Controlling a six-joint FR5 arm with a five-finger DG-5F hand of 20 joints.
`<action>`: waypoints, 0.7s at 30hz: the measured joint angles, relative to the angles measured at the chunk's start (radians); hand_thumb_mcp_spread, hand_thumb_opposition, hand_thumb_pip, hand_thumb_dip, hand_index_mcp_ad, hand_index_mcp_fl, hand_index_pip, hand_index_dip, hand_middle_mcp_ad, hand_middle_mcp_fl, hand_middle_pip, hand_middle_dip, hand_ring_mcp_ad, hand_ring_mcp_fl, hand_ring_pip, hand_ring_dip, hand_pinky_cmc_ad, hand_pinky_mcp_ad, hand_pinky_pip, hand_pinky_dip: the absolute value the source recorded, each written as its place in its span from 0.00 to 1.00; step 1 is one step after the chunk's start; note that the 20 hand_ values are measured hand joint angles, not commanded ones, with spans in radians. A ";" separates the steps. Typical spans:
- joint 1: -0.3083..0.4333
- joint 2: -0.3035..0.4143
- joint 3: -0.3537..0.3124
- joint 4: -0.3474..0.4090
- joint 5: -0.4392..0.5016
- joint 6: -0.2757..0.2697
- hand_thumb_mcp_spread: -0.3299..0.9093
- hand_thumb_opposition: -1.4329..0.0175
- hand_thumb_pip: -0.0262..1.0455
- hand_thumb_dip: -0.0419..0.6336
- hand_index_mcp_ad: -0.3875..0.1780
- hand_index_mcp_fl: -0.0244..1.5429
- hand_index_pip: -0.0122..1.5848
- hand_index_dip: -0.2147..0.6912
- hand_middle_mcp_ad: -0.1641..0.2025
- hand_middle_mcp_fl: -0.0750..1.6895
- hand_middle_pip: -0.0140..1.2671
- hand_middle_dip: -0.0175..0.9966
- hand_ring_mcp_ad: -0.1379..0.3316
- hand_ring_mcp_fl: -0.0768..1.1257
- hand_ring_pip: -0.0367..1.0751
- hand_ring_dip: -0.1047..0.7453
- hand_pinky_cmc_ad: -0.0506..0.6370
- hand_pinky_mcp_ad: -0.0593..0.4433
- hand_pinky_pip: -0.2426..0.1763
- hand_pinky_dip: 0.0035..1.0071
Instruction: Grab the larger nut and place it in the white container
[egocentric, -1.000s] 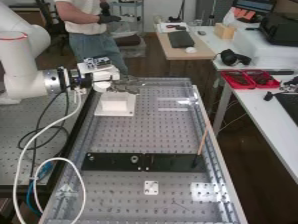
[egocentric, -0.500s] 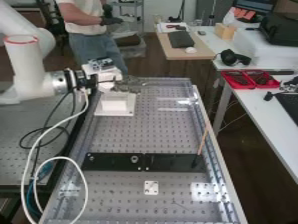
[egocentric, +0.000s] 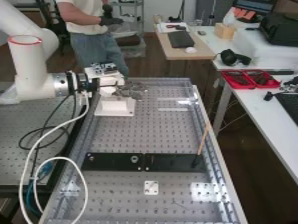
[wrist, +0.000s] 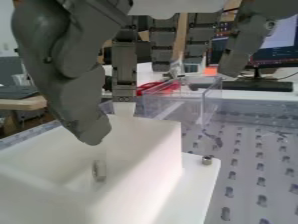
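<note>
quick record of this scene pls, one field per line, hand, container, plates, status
hand: open, at the white container
inside container: small metallic piece, probably a nut
container base: bolt near one corner
left dark plate: ring-shaped part
right dark plate: wooden stick, dark tip over it
status: likely placed

**Materials and finishes at the bench**

Container (wrist: 156, 155): smooth, matt, plastic-looking. Nut (wrist: 99, 171) inside it: metallic, softly shining. Hand (egocentric: 130, 91): dark grey segments, matt and mostly smooth. Clear box (wrist: 209, 106): glossy, transparent plastic. Perforated plate (egocentric: 153, 137): metallic, with bright reflections. Stick (egocentric: 203, 139): wood-like.
</note>
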 joint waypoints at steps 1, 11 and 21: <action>-0.002 0.002 0.000 -0.002 0.001 0.000 0.55 0.39 0.68 0.48 0.50 0.05 0.86 0.41 0.63 0.08 0.11 0.22 0.56 0.07 0.11 0.22 0.57 0.67 0.43 0.38; -0.037 0.042 0.004 -0.018 0.038 0.022 0.52 0.40 0.70 0.48 0.50 0.03 0.84 0.38 0.63 0.08 0.11 0.22 0.56 0.07 0.11 0.22 0.57 0.67 0.40 0.43; -0.189 0.180 0.036 -0.041 0.176 0.079 0.50 0.40 0.70 0.48 0.50 0.03 0.72 0.34 0.63 0.08 0.11 0.22 0.57 0.07 0.11 0.23 0.57 0.67 0.36 0.45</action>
